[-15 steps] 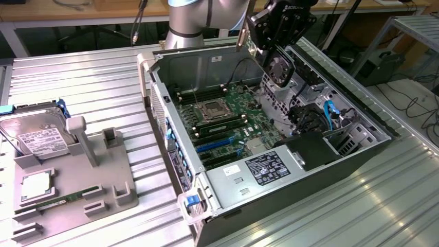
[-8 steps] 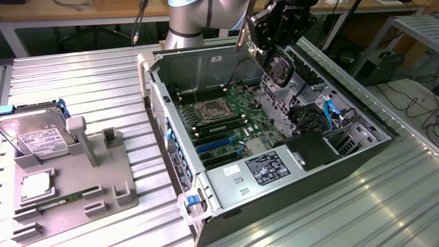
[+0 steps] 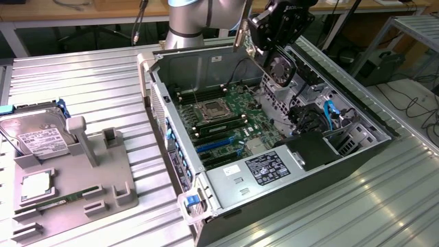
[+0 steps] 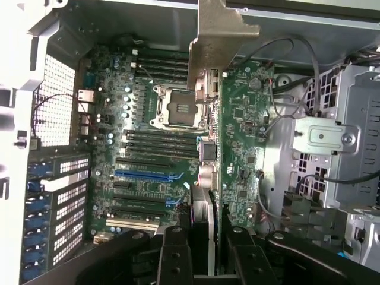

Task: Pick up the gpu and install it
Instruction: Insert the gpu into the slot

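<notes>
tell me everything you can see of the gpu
The gpu is a thin dark card with a round black fan on one face and a silver metal end bracket. In the wrist view its other face looks like green circuit board. It hangs on edge, tilted, above the open case and over the motherboard, not seated in any slot. The gripper clamps its upper edge. Nothing else seems to touch it.

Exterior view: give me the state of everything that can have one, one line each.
gpu, held above the case, not yet installed
gripper, shut on the gpu
computer case, on its side, open
hard drive, propped in the grey holder
</notes>
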{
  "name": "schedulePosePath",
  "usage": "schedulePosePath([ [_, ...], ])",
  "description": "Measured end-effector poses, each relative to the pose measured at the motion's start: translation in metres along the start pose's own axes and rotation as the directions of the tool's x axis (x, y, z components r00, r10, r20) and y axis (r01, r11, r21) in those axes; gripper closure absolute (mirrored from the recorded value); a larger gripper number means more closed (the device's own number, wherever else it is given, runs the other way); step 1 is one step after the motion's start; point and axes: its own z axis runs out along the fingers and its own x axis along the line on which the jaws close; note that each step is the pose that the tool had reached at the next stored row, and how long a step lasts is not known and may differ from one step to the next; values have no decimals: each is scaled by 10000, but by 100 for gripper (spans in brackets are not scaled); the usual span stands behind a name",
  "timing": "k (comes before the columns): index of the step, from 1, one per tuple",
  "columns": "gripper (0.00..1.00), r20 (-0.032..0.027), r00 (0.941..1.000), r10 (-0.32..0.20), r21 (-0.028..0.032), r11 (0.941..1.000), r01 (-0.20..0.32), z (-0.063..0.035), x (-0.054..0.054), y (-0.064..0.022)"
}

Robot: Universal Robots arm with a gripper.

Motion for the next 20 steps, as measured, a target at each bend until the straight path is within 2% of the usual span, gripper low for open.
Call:
schedulePosePath([
  [11, 73, -36, 9965, -832, -4, 9965, 832, 0, 0, 0],
  [14, 73, -64, 9892, -1464, -8, 9892, 1464, 0, 0, 0],
  [20, 73, -94, 9763, -2162, -17, 9764, 2162, 0, 0, 0],
])
